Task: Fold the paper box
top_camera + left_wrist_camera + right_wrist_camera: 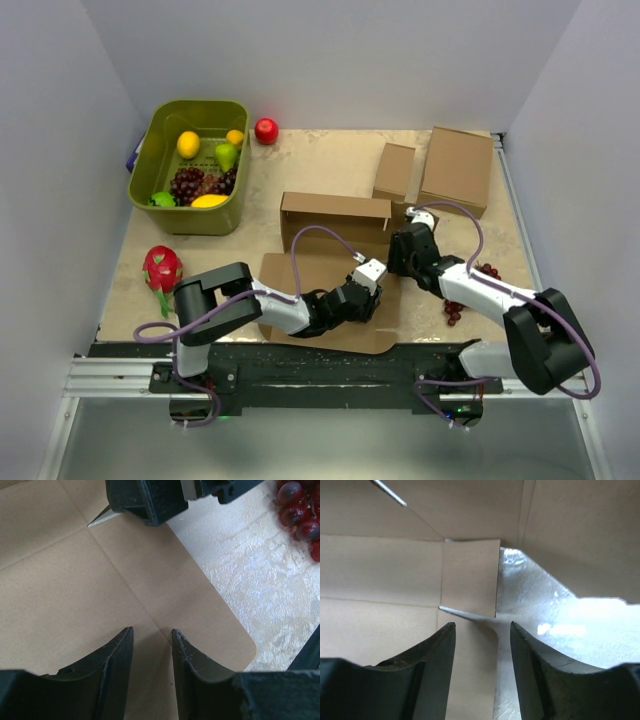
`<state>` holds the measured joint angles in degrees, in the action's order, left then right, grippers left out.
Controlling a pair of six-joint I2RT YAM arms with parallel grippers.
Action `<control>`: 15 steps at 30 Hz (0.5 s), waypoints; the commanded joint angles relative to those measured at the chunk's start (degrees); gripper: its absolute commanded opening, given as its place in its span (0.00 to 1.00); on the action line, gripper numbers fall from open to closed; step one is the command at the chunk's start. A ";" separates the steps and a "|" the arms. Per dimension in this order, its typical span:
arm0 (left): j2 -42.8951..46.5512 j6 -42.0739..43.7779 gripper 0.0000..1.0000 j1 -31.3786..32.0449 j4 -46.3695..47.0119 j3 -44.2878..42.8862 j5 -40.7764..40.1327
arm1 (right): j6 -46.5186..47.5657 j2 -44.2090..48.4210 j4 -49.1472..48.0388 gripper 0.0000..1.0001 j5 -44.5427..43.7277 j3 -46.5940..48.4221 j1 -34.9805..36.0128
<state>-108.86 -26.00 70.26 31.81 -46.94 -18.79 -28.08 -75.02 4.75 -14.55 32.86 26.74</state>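
Under the left tool, its own wrist view showed two dark fingers a narrow gap apart with nothing between them, over a creased flat panel of the paper box. Whether the tips touched the cardboard was unclear. The right wrist view showed the right tool with its jaws somewhat wider and a thin flap edge just ahead of the gap, not clamped; cardboard walls filled most of that view. Only the left wrist view caught the red grapes up close on the bare surface, cut off at the corner. Only the overhead view showed the box lying at the surface's near middle, its rear wall raised and both tools at its right end.
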 commanded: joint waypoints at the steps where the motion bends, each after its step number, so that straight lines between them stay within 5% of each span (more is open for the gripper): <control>1: -0.30 -1.42 0.41 0.23 -3.51 1.15 0.24 | -1.37 -0.82 -3.78 0.53 -3.30 3.09 -0.46; 15: -0.48 -1.42 0.39 0.23 -3.25 1.32 0.33 | 0.13 -4.07 -15.57 0.54 4.61 0.80 -2.84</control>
<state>-108.86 -26.02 70.24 31.83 -46.87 -18.92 -28.42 -78.41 -6.33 -12.34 33.26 23.97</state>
